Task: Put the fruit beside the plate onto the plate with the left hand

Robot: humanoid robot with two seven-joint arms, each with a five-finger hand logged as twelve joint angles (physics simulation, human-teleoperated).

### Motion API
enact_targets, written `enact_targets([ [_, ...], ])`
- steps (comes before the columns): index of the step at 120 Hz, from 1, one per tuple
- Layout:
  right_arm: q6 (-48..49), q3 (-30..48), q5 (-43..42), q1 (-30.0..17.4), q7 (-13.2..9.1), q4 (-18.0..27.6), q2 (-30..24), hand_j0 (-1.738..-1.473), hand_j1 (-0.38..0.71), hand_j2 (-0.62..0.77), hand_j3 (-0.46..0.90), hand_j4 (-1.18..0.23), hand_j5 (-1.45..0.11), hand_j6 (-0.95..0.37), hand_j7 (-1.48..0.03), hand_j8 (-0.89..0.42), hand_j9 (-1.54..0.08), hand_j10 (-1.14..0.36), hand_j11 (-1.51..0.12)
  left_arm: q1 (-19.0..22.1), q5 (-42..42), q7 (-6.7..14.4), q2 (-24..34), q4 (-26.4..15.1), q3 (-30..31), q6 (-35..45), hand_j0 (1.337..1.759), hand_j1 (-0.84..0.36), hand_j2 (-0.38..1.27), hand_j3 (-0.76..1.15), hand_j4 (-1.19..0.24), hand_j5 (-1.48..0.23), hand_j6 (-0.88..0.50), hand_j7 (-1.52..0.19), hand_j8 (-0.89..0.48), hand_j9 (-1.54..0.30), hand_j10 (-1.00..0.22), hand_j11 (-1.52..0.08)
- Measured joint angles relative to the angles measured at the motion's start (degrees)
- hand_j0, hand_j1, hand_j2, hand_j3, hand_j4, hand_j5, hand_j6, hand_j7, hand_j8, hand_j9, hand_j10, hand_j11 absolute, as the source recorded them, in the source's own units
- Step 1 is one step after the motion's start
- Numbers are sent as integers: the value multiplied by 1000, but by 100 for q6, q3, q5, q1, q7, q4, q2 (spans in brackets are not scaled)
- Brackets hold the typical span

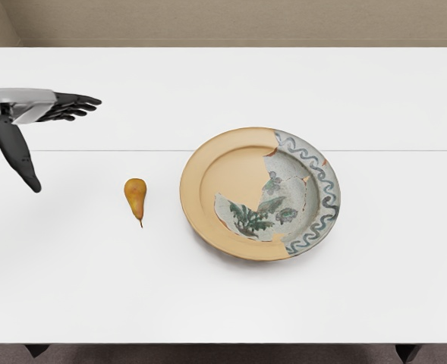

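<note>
Black fingers of the left hand [45, 114] stretch out flat and spread, gripping nothing, near the left edge of a white table [223, 303]. Bare tabletop separates the hand from a small brown pear [135, 196], which lies below and to its right, stem pointing toward the near edge. Just right of the pear, not touching, sits an orange plate [231, 171] with a blue wavy border.

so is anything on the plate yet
Nothing lies on the plate: only its orange glaze, a painted plant and a wavy border show. The pear rests on the table to its left, apart from the rim. The table surface under the plate is covered.
</note>
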Motion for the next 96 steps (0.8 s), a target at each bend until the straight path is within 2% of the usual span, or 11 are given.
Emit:
enact_targets([
  [15, -2, 3, 5, -4, 0, -3, 0, -1658, -349, 0, 0, 0, 0, 0, 0, 0, 0, 0, 0, 70, -107, -17, 0, -56, -1, 0, 1658, 334, 5, 0, -22, -20, -23, -20, -23, -20, -21, -19],
  [20, -2, 5, 4, 1, 0, -5, 0, -1658, -349, 0, 0, 0, 0, 0, 0, 0, 0, 0, 0, 64, -130, 113, -32, -96, -11, 0, 1658, 334, 5, 0, -22, -20, -23, -20, -23, -20, -21, -19],
  [24, -2, 6, 3, 4, 0, -4, 0, -1658, -349, 0, 0, 0, 0, 0, 0, 0, 0, 0, 0, 53, -143, 393, -193, -139, -24, 0, 1658, 333, 5, 0, -21, -20, -23, -20, -22, -20, -21, -20],
  [36, -1, 8, 2, 11, 0, -6, 0, -1658, -349, 0, 0, 0, 0, 0, 0, 0, 0, 0, 0, 16, -161, 1443, -525, -375, -78, 0, 1658, 333, 4, 0, -22, -21, -23, -20, -23, -20, -21, -20],
  [44, -1, 5, 1, 12, 0, -7, 0, -1658, -349, 0, 0, 0, 0, 0, 0, 0, 0, 0, 0, 16, -147, 2171, -950, -487, -121, 0, 1658, 333, 5, 0, -21, -21, -23, -21, -22, -20, -20, -20],
  [49, -1, 4, 1, 14, 0, -8, 0, -1658, -349, 0, 0, 0, 0, 0, 0, 0, 0, 0, 0, 6, -124, 2481, -1081, -576, -143, 0, 1658, 332, 4, 0, -21, -21, -23, -21, -22, -20, -20, -20],
  [55, -1, 4, 0, 16, 0, -8, 0, -1658, -349, 0, 0, 0, 0, 0, 0, 0, 0, 0, 0, -114, -17, 2722, -1203, -693, -179, 0, 1658, 332, 4, 0, -21, -21, -23, -21, -22, -20, -20, -20],
  [70, -1, 4, 0, 18, 0, -9, 0, -1658, -349, 0, 0, 0, 0, 0, 0, 0, 0, 0, 0, -90, 874, 2995, -1580, -1019, -216, 408, 1658, 332, 4, 0, -20, -21, -21, -21, -21, -20, -19, -20],
  [96, -1, 8, 0, 11, 0, -9, 0, -1658, -349, 0, 0, 0, 0, 0, 0, 0, 0, 0, 0, 335, 2291, 3098, -2270, -1179, -99, 1301, 1658, 330, 4, 0, -20, -22, -21, -22, -21, -22, -20, -21],
])
